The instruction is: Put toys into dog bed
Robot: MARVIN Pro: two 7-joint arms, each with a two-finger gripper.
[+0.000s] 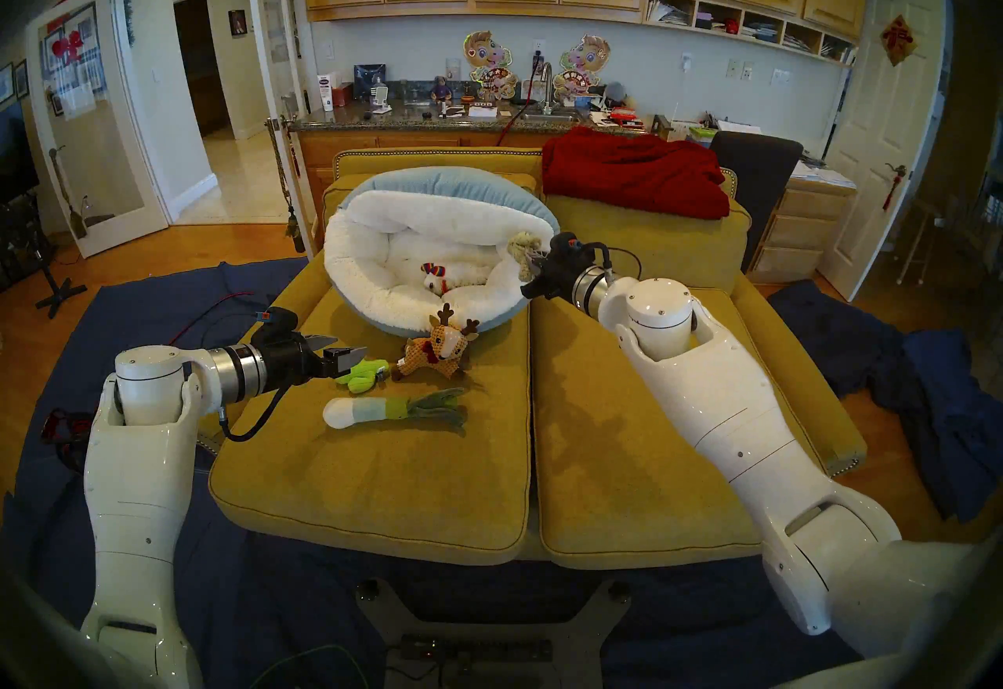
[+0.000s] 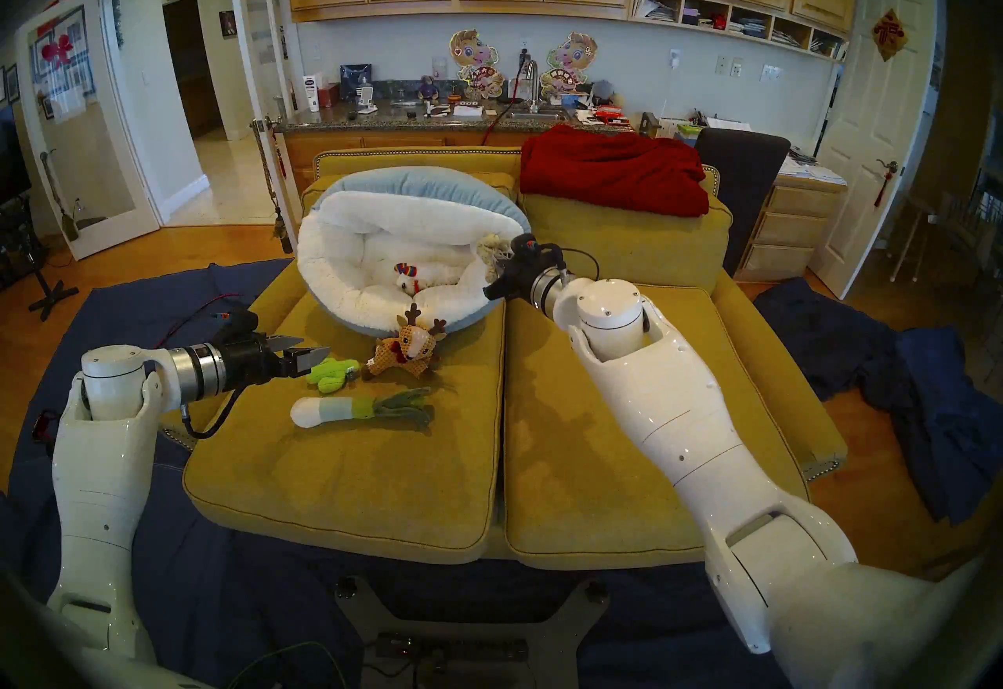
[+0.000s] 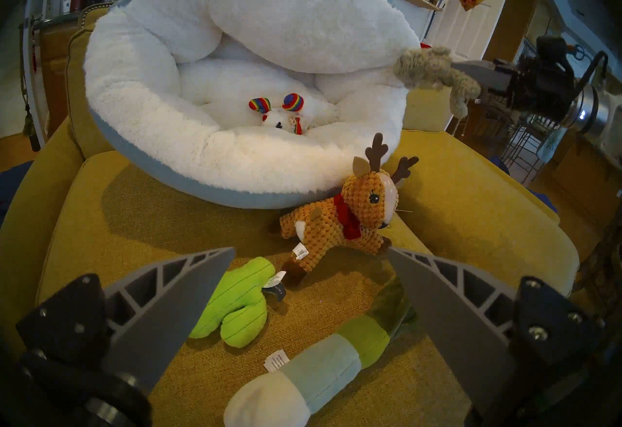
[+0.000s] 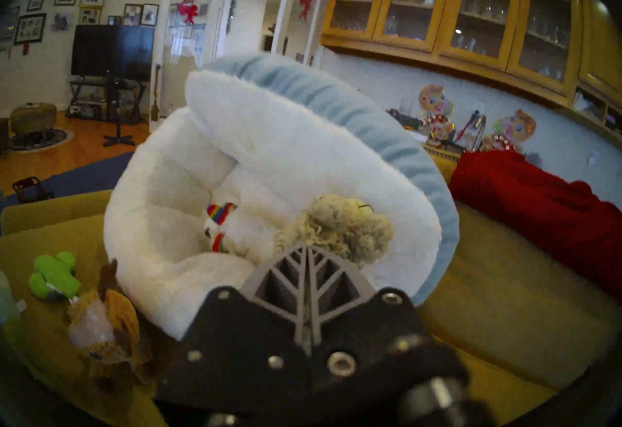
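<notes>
over dog bed [image 1: 380,237] rim, r fingers [image 1: 534,264] clenched on grey-beige plush [image 1: 522,247], l fingers [image 1: 344,348] released.

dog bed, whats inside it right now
Inside the dog bed lies one toy, the white fluffy animal with rainbow accents. The folded-over rim hides part of the interior, so anything beneath it cannot be seen.

light: soft indoor | edges: dark, warped; right wrist view blurred
</notes>
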